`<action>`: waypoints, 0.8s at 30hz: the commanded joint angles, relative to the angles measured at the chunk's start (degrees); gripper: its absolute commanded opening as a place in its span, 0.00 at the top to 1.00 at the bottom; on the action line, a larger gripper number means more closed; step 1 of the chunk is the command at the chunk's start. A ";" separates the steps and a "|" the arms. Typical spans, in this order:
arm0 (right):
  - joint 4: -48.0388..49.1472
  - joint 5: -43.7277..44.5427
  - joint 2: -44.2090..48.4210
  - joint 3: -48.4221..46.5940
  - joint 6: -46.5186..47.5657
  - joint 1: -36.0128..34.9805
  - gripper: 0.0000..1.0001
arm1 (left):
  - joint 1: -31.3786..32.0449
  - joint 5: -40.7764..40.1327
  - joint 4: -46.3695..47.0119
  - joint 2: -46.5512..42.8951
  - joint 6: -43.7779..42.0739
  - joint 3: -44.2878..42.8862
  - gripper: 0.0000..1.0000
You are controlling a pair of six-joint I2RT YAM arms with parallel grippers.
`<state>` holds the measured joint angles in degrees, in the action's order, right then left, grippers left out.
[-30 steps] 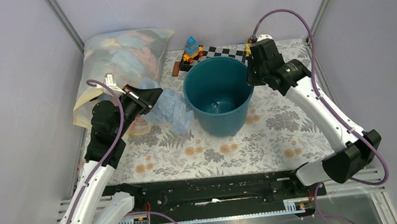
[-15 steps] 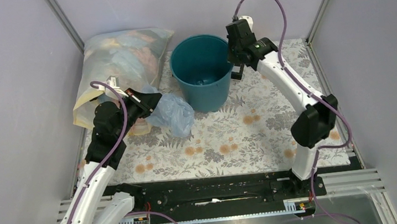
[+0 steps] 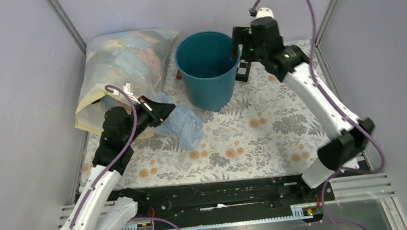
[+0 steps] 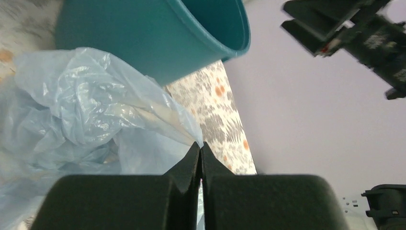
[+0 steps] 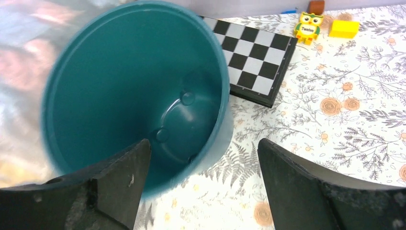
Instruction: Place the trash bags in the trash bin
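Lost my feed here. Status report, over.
Left gripper shut on trash bag. Right gripper open, jaws above trash bin rim. Bag on table beside bin, not in. Right gripper may crowd the drop.

The thin pale-blue film bag [image 3: 182,123] lies front-left of the round teal plastic bin [image 3: 210,88] — the large cloudy stuffed bag [image 3: 121,61] sits behind-left.
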<state>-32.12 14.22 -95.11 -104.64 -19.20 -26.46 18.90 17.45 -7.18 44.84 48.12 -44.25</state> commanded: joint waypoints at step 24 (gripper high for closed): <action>31.50 -37.51 44.98 69.43 -5.52 -10.91 0.18 | 26.02 -11.50 27.14 21.96 6.30 8.96 1.00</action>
<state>-9.91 -20.95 -51.81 -37.10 -22.52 -35.35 44.71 8.29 12.49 65.19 54.08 -34.68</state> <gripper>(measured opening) 0.818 0.002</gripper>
